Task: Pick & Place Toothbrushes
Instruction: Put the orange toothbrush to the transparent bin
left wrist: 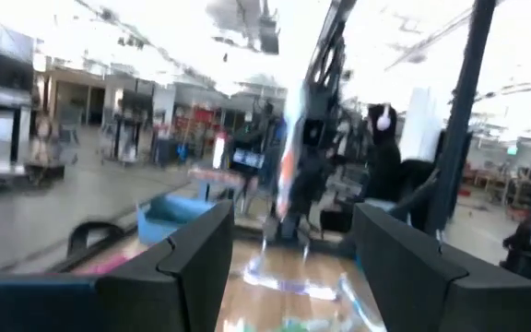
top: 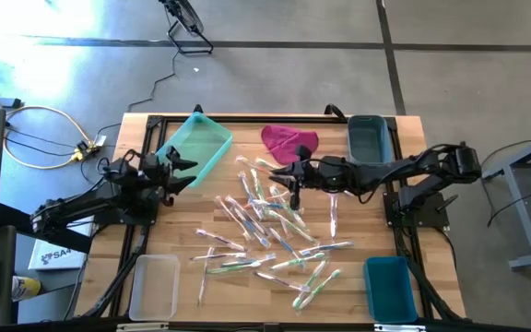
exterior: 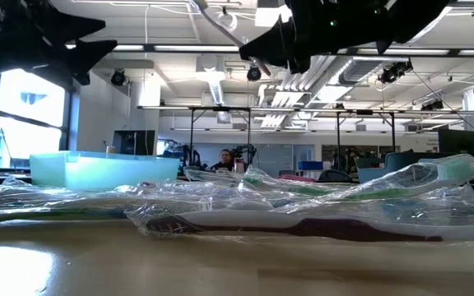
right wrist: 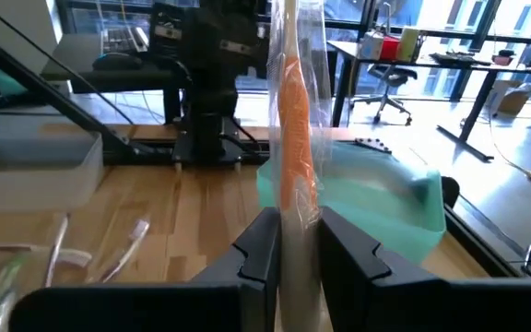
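Many wrapped toothbrushes (top: 270,231) lie scattered flat on the wooden table's middle; in the low view their shiny wrappers (exterior: 303,210) fill the foreground. My right gripper (top: 286,175) reaches in from the table's right, above the pile's far edge near the magenta cloth (top: 289,140), and is shut on one wrapped toothbrush (right wrist: 295,166) with an orange-pink handle. My left gripper (top: 181,171) hovers open beside the light green bin (top: 196,146), touching nothing; its view looks between its open fingers (left wrist: 293,267) at the held toothbrush (left wrist: 289,161). My right gripper pinches the wrapped toothbrush between its two fingers, on the wrapper just below the orange-pink handle (right wrist: 297,226). The fingers come level from the table's right and lie across it. The toothbrush is lifted clear of the table and leans well over toward my left gripper.
A dark teal bin (top: 370,138) sits at the far right, a blue bin (top: 390,288) at the near right and a clear bin (top: 153,286) at the near left. Bare wood (top: 358,231) shows between the pile and the right-hand bins.
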{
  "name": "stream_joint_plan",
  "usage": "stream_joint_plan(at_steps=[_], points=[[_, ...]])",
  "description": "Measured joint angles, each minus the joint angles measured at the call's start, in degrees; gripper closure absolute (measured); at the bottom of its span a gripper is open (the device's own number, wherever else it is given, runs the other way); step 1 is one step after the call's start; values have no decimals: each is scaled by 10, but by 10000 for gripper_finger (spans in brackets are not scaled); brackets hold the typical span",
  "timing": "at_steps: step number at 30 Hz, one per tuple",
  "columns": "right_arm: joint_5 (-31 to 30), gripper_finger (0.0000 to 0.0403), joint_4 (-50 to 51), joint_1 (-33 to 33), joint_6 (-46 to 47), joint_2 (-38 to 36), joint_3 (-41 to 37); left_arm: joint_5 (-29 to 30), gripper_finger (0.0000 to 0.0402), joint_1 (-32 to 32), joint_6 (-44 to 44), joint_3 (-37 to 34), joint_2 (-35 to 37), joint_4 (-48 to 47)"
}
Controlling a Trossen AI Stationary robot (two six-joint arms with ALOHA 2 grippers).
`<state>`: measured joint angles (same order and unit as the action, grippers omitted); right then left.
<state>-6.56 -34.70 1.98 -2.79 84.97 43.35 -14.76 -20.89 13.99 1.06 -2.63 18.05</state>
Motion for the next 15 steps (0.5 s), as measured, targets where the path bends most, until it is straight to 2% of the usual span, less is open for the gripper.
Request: stream_joint_plan(at_steps=[8,13,15], points=[[7,353,-11,-6,0,0,0,20,184,0,30,2,-53,28],[5,353,-11,-6,0,0,0,30,184,0,28,13,-112,35],[5,353,-11,-6,0,0,0,25,184,0,28,14,-139,67]])
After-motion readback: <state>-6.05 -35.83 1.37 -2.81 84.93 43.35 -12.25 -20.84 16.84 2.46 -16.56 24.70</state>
